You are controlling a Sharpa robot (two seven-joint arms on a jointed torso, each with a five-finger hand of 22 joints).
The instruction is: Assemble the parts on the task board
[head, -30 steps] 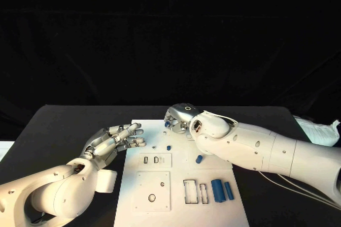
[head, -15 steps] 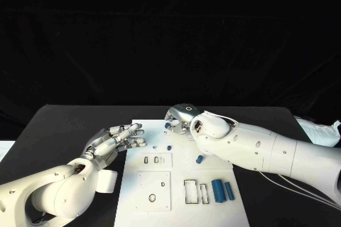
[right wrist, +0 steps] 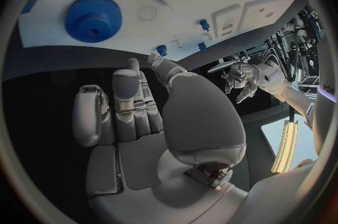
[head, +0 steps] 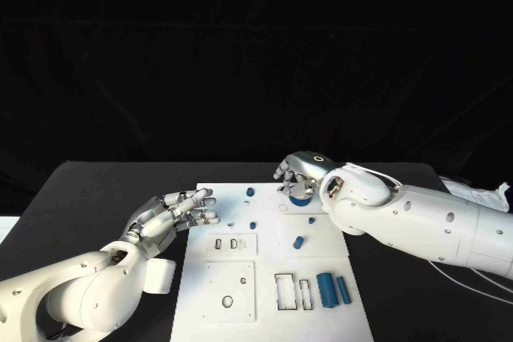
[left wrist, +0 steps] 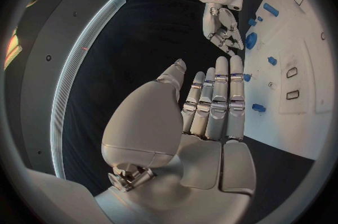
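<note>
Black table (head: pixel 107 186) all around, with the white task board (head: pixel 273 283) running down its middle. Right hand (head: pixel 302 175) hovers over the board's far right corner, fingers apart and holding nothing, right by a blue gear (right wrist: pixel 93 17) lying flat there. Left hand (head: pixel 171 214) sits off the board's left edge (fingers straight and spread, nothing in them). Two blue cylinders (head: pixel 333 289) lie side by side near the right edge, toward the near end, with bare board between them and the small blue parts (head: pixel 299 242) mid-board.
</note>
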